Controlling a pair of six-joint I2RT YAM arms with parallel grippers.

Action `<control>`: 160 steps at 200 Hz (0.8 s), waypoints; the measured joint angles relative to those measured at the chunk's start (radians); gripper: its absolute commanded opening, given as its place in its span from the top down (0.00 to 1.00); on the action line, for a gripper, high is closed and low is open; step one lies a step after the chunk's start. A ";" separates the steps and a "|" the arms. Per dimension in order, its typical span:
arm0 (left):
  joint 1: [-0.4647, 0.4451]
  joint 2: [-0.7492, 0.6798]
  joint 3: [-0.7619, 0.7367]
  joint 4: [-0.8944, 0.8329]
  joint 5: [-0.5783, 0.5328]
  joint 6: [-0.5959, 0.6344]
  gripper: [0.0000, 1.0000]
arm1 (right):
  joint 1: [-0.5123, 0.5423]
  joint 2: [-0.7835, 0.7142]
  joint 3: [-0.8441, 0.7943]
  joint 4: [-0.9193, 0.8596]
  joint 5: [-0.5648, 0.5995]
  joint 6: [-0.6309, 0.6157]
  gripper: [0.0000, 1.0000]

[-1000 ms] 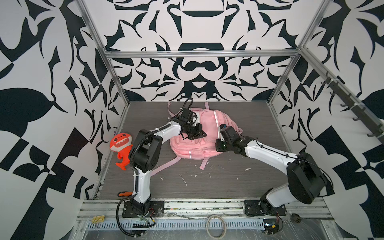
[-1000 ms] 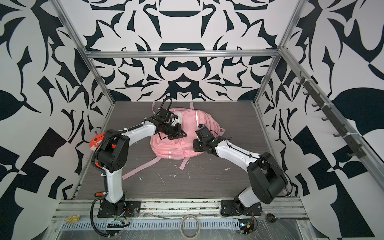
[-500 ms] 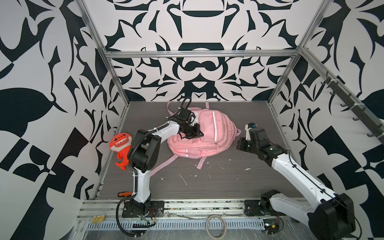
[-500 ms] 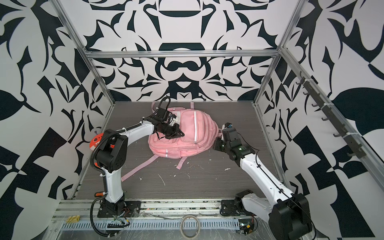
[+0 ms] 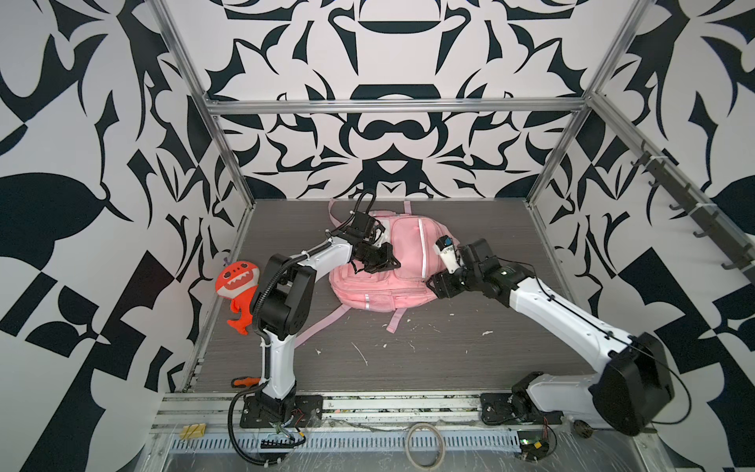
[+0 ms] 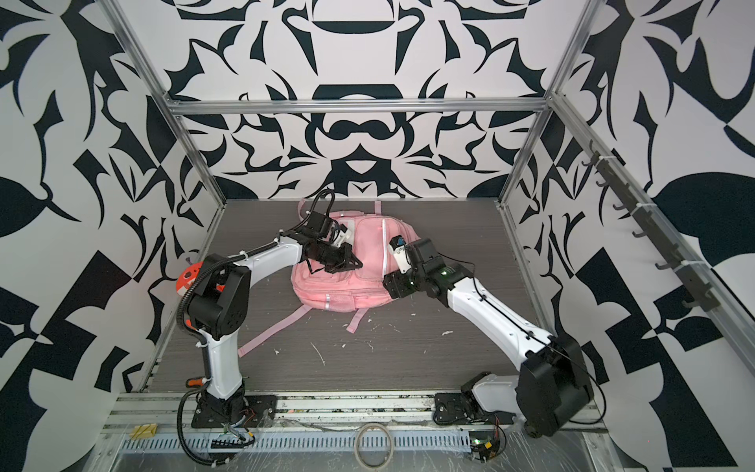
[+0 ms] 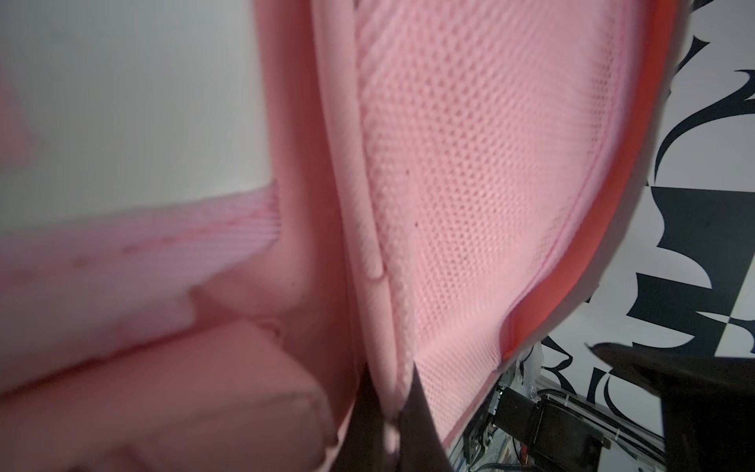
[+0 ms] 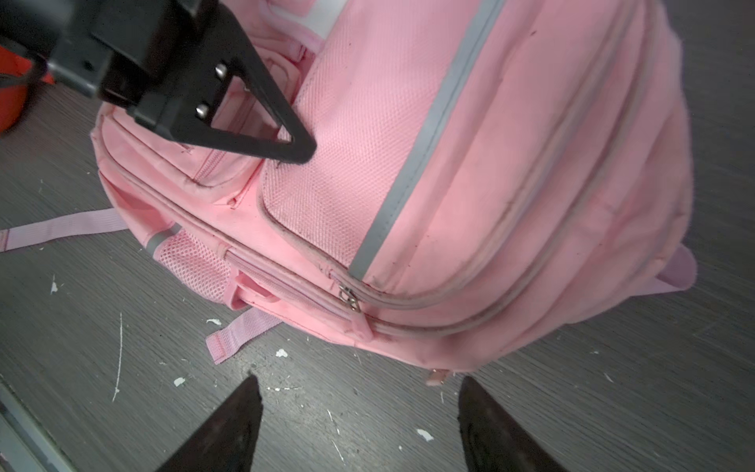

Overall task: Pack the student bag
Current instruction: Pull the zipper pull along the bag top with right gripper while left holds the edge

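The student bag (image 5: pixel 410 267) (image 6: pixel 363 282) is a pink backpack with grey-white strips, lying face up on the dark floor at the back middle. My left gripper (image 5: pixel 386 261) (image 6: pixel 351 263) rests on its upper left part, shut on a fold of the pink fabric (image 7: pixel 388 392). My right gripper (image 5: pixel 435 286) (image 6: pixel 390 286) is open at the bag's right lower edge, just off the fabric. In the right wrist view my right gripper (image 8: pixel 357 388) has only bare floor between its fingertips. A metal zip pull (image 8: pixel 348 298) sits on the side facing them.
An orange-red plush toy (image 5: pixel 239 286) (image 6: pixel 187 280) leans against the left wall behind the left arm. Pink straps (image 5: pixel 322 323) trail over the floor toward the front. An orange-handled tool (image 5: pixel 245 382) lies by the left arm's base. A rail of hooks (image 5: pixel 694 220) runs along the right wall.
The right gripper left the bag, swung out to the right, then came back to the bag's right edge with its jaws now open. The left gripper kept its hold; the bag shifted slightly.
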 measured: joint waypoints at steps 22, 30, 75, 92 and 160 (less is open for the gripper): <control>0.000 -0.006 0.000 -0.008 0.000 0.000 1.00 | 0.019 0.070 0.004 0.003 0.014 -0.032 0.39; 0.000 -0.008 0.000 -0.012 0.000 0.000 1.00 | 0.020 0.090 0.005 0.003 0.019 -0.037 0.41; 0.001 -0.016 0.000 -0.021 0.000 -0.004 1.00 | 0.019 0.164 0.005 0.045 0.053 -0.051 0.50; 0.001 -0.016 0.000 -0.023 0.000 -0.004 1.00 | 0.019 0.190 0.006 0.081 0.053 -0.043 0.51; 0.008 -0.018 0.000 -0.035 0.003 -0.006 1.00 | 0.024 0.272 0.010 0.137 0.031 -0.007 0.85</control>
